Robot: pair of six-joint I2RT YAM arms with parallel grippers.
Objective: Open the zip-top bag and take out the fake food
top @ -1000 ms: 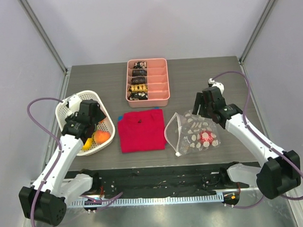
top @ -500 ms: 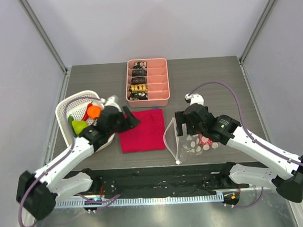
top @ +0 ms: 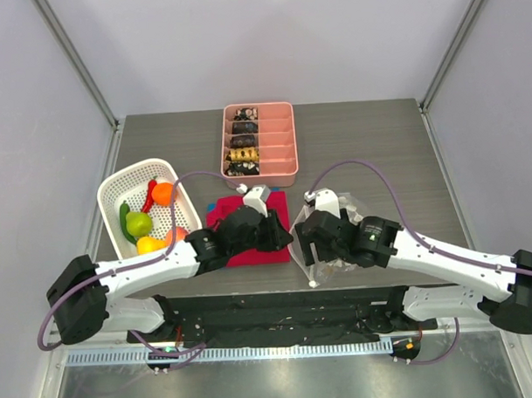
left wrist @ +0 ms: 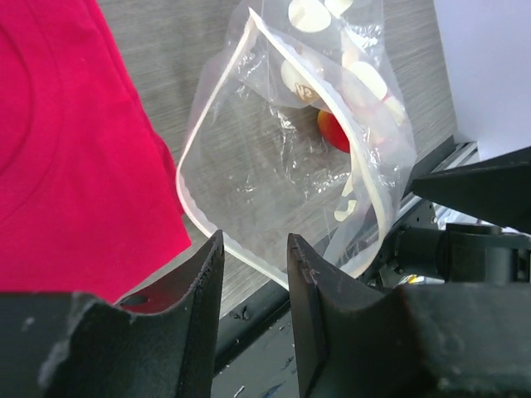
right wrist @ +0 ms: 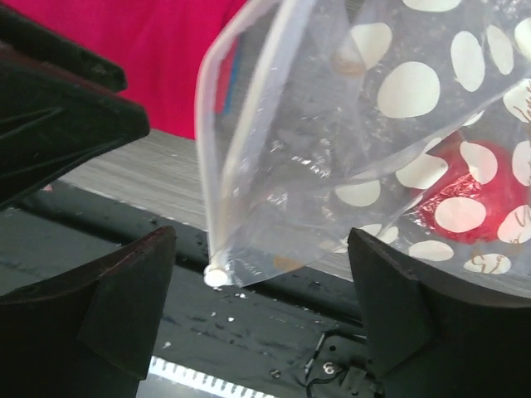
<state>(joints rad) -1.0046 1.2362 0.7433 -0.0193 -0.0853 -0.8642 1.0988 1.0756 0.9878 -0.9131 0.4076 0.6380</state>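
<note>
The zip-top bag (left wrist: pixel 249 157) gapes open, holding one red fake food (left wrist: pixel 332 131).

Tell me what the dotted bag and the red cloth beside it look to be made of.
The zip-top bag seems to be thin, soft plastic film: clear, glossy and crinkled, with the grain of the table showing through it. The red cloth is probably a knit fabric: matte, with a faint curved seam and a soft edge.

Nothing could be read for certain. One white dot (left wrist: pixel 297 80) on the bag (left wrist: pixel 265 174) carried small dark marks, perhaps two characters, too blurred to make out. The right wrist view showed faint scribbles on other dots, equally illegible.
</note>
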